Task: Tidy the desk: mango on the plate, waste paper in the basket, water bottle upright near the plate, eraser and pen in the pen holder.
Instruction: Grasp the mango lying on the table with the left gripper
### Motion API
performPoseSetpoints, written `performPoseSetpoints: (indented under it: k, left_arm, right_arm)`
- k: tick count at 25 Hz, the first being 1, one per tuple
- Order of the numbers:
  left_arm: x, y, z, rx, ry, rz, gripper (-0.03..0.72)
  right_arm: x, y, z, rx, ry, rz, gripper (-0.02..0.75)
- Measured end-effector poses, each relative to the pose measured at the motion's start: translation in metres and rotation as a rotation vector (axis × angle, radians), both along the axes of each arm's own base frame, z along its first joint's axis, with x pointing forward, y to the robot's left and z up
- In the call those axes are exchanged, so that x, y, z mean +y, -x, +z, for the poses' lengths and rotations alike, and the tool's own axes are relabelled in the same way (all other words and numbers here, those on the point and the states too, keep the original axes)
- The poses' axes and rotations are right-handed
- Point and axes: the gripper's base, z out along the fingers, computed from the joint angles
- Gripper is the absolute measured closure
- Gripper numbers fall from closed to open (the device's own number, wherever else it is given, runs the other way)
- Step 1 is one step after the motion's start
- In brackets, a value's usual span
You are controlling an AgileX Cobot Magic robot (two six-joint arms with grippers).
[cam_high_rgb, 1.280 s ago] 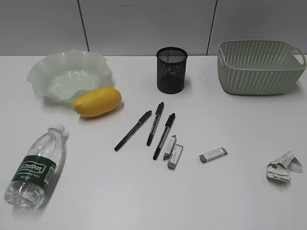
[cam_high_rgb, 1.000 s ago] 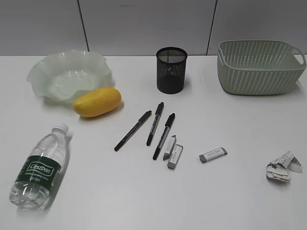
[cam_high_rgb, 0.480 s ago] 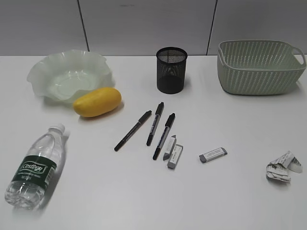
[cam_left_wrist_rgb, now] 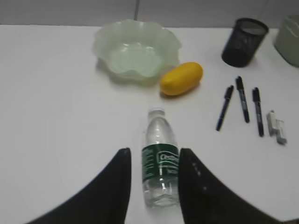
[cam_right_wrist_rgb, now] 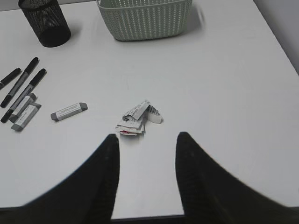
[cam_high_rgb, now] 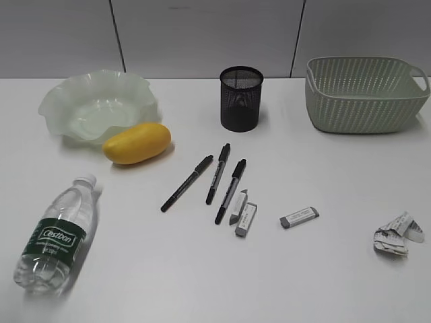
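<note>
So far nothing is tidied — your mango (cam_high_rgb: 137, 142) lies beside the plate (cam_high_rgb: 98, 104), the water bottle (cam_high_rgb: 55, 233) lies flat ahead of the left fingers (cam_left_wrist_rgb: 122, 186), which stand apart, and the waste paper (cam_right_wrist_rgb: 138, 118) sits ahead of the right fingers (cam_right_wrist_rgb: 194, 182), apart too; pens (cam_high_rgb: 215, 173) and erasers (cam_high_rgb: 298, 217) wait on the counter (cam_high_rgb: 323, 175).

water bottle (cam_high_rgb: 52, 235) lying flat | mango (cam_high_rgb: 137, 142) touching plate (cam_high_rgb: 97, 102) | waste paper (cam_high_rgb: 396, 235) on desk (cam_high_rgb: 323, 175)

pens (cam_high_rgb: 217, 173): three
erasers (cam_high_rgb: 299, 217): three
mango (cam_high_rgb: 137, 142): one
water bottle (cam_high_rgb: 56, 234): one
plate (cam_high_rgb: 62, 101): one
pen holder (cam_high_rgb: 240, 99): one
basket (cam_high_rgb: 364, 94): one
waste paper (cam_high_rgb: 396, 235): one
</note>
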Motion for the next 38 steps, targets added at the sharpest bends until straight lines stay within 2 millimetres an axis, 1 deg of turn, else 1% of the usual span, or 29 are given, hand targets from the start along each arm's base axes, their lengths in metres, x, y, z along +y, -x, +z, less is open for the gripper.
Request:
performPoseSetpoints:
  k: [1,3,5,6,7,8,10,11,13,15,17,19,22,25,27,30,38]
  left_arm:
    - [-0.007,-0.018,0.001,0.032,-0.025,-0.054,0.414]
    - [-0.021,-0.068,-0.005,0.106,-0.116,-0.154,0.375]
    - [-0.033,-0.117,-0.017,0.187,-0.189,-0.232,0.303]
    - [-0.039,-0.142,-0.026,0.238,-0.222,-0.269,0.265]
    - [-0.045,-0.164,-0.034,0.285,-0.243,-0.298,0.222]
    - [-0.050,-0.181,-0.039,0.309,-0.261,-0.330,0.187]
    - [-0.067,-0.219,-0.050,0.347,-0.306,-0.400,0.151]
    - [-0.077,-0.236,-0.054,0.356,-0.324,-0.437,0.140]
    - [-0.099,-0.263,-0.061,0.344,-0.375,-0.521,0.123]
    - [-0.121,-0.284,-0.068,0.329,-0.423,-0.593,0.112]
    - [-0.136,-0.302,-0.070,0.306,-0.452,-0.628,0.110]
    - [-0.144,-0.316,-0.079,0.326,-0.461,-0.646,0.109]
    - [-0.148,-0.330,-0.104,0.385,-0.499,-0.674,0.108]
    - [-0.154,-0.333,-0.125,0.424,-0.558,-0.715,0.108]
    - [-0.157,-0.333,-0.133,0.437,-0.598,-0.737,0.110]
    - [-0.157,-0.334,-0.138,0.443,-0.628,-0.738,0.114]
    - [-0.157,-0.336,-0.138,0.433,-0.631,-0.723,0.118]
  right_arm:
    - [0.000,0.000,0.000,0.000,0.000,0.000,0.409]
    - [0.000,0.000,0.000,0.000,0.000,0.000,0.409]
    - [0.000,0.000,0.000,0.000,0.000,0.000,0.409]
    - [0.000,0.000,0.000,0.000,0.000,0.000,0.409]
    - [0.000,0.000,0.000,0.000,0.000,0.000,0.409]
    - [0.000,0.000,0.000,0.000,0.000,0.000,0.409]
    - [0.000,0.000,0.000,0.001,-0.001,0.001,0.409]
    - [0.000,0.000,0.000,0.001,-0.001,0.001,0.409]
    - [0.000,0.000,0.000,0.001,-0.001,0.001,0.409]
    - [0.000,0.000,0.000,0.001,-0.002,0.002,0.409]
    - [0.000,0.000,0.000,0.001,-0.002,0.002,0.409]
    - [0.000,0.000,0.000,0.001,-0.002,0.002,0.409]
    - [0.000,0.000,0.000,0.001,-0.002,0.002,0.409]
    - [0.000,0.000,0.000,0.001,-0.002,0.002,0.409]
    - [0.000,0.000,0.000,0.001,-0.002,0.002,0.409]
    - [0.000,0.000,0.000,0.001,-0.002,0.002,0.409]
    - [0.000,0.000,0.000,0.000,-0.003,0.002,0.409]
